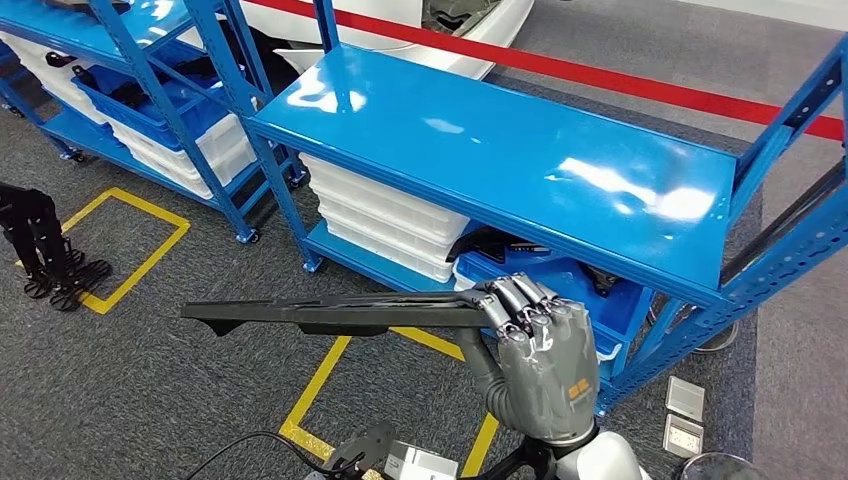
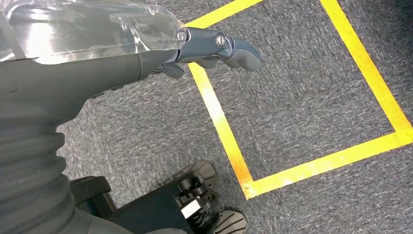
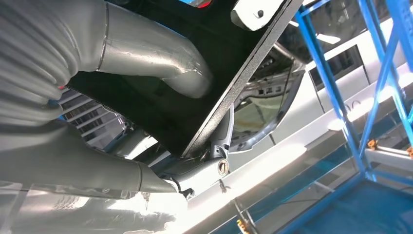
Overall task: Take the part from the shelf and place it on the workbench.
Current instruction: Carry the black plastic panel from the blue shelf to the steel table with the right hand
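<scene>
A long flat black part hangs level in the air in front of the blue shelf, reaching out to the left over the carpet. My right hand grips its right end from above, fingers curled over the edge. In the right wrist view the thumb presses on the black part and the fingers wrap its edge from the other side. My left hand hangs over the grey carpet with its fingers nearly straight and nothing in it.
White bins and a blue bin with dark parts sit on the lower shelf level. A second blue rack stands at the left. Yellow tape squares mark the carpet. A black stand is at far left.
</scene>
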Action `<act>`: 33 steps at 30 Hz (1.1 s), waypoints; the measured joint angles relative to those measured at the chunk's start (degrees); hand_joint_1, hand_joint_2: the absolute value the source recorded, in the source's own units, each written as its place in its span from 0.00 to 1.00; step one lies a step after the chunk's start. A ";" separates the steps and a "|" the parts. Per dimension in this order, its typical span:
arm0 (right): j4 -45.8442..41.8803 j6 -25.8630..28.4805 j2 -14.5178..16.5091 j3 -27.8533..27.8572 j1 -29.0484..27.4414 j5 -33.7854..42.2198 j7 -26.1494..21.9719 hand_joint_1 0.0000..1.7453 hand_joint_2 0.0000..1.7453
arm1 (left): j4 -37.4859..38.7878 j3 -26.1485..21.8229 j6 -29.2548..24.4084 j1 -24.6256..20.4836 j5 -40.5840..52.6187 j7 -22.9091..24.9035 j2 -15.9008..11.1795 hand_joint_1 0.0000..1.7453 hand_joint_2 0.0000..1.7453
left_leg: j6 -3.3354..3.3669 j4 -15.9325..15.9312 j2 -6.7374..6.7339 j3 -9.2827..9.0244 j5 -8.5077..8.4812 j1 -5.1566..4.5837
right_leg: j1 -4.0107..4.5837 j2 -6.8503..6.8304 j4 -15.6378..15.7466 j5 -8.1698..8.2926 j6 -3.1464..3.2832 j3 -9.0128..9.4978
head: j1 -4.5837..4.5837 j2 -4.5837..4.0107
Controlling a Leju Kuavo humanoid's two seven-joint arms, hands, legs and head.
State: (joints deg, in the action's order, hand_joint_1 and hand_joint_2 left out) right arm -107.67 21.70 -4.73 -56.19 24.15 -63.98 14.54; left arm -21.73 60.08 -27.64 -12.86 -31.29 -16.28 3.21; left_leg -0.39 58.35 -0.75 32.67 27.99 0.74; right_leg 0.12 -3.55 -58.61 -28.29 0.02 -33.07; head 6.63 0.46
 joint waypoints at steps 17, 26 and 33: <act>0.09 -0.19 -0.04 0.00 0.38 0.26 0.39 1.00 1.00 | 0.02 -0.04 -0.70 0.14 -0.32 -0.07 -0.07 0.00 1.00 | -1.80 3.04 3.45 5.19 -1.44 0.42 | -1.13 4.37 0.63 -1.10 1.11 1.96 | -0.12 0.00; 0.25 -0.26 -0.02 0.00 0.30 0.28 0.45 1.00 1.00 | 0.02 -0.04 -0.69 -0.03 -0.07 -0.07 -0.15 0.00 1.00 | -1.82 2.94 -0.38 -0.14 1.59 0.28 | -0.43 0.04 -0.07 0.10 1.44 0.02 | 0.59 0.00; 0.28 -0.30 -0.03 0.00 0.40 0.53 0.39 1.00 1.00 | 0.04 -0.04 -0.68 0.02 -0.09 -0.10 -0.19 0.00 1.00 | 0.97 -0.15 0.23 0.61 -0.59 0.27 | -0.49 1.70 -4.86 -3.44 -0.86 -2.51 | 0.31 0.00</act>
State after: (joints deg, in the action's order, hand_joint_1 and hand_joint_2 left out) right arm -107.39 21.40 -4.75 -56.19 24.54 -63.45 14.93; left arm -21.69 60.04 -28.33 -12.85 -31.38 -16.39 3.02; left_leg 0.58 58.20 -0.52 33.27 27.40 1.01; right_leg -0.37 -1.85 -63.47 -31.73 -0.84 -35.58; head 6.95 0.46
